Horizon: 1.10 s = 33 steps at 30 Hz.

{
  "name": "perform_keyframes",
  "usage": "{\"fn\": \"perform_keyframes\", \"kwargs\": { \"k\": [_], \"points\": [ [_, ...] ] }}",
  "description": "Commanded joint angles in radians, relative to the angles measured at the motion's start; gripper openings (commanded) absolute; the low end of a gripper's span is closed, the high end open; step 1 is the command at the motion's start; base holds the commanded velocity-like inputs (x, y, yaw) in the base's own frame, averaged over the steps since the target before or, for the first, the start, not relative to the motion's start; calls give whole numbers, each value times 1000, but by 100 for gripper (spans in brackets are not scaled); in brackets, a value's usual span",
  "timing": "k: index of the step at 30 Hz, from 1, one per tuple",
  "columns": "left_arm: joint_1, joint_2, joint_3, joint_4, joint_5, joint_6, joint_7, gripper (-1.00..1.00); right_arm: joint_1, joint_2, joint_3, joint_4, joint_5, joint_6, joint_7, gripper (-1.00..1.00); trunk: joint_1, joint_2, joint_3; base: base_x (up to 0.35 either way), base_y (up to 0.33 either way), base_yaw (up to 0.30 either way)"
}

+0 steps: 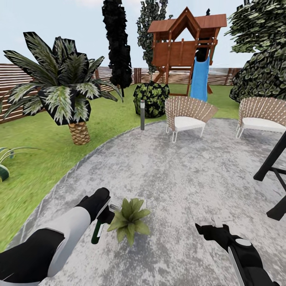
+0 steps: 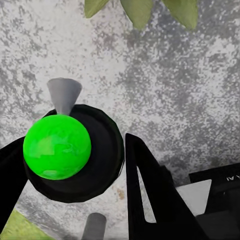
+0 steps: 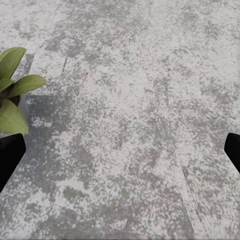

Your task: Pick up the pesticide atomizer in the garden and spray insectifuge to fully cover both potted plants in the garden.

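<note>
My left gripper [image 1: 104, 214] is shut on the pesticide atomizer [image 1: 97, 232], whose dark green bottle hangs down and whose grey nozzle points at the plant. In the left wrist view the atomizer [image 2: 57, 147] sits between the black fingers [image 2: 147, 180] of the left gripper [image 2: 75, 167]. One potted plant [image 1: 129, 219], a small rosette of pointed green leaves, stands on the grey patio [image 1: 178, 171] right beside the nozzle; its leaves [image 3: 14, 100] appear in the right wrist view too. My right gripper [image 1: 214, 228] hovers open over bare paving to the plant's right. The second potted plant is out of view.
A grey bollard lamp [image 1: 142, 115] stands at the patio's far edge by a dark bush [image 1: 151, 98]. Two wicker chairs [image 1: 186, 115] [image 1: 262, 117] sit at the back, and a black frame [image 1: 274, 174] at the right. Palm [image 1: 65, 89], lawn [image 1: 35, 159], fence and a playhouse with a blue slide [image 1: 199, 77] lie beyond.
</note>
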Motion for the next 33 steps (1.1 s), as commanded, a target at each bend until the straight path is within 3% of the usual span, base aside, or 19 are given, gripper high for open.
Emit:
{"fn": "perform_keyframes", "kwargs": {
  "k": [1, 14, 22, 33],
  "points": [
    [0, 0, -4, -2, -11, 3, -11, -100, 0, 0, -1, -2, 11, 4, 9, 100, 0, -1, -3, 8, 0, 0],
    [0, -1, -4, -2, -10, 3, -13, -100, -1, 1, -1, -2, 11, 4, 9, 100, 0, -1, -8, 225, 117, -54],
    [3, -1, -3, -2, -10, 3, -13, -100, -1, 1, -1, -2, 11, 4, 9, 100, 0, -1, -6, 23, 15, -224],
    [35, -1, -2, -2, -10, 2, -13, -100, -1, 1, -1, -2, 11, 4, 9, 100, 0, -1, -17, 0, 0, 43]
  ]
}}
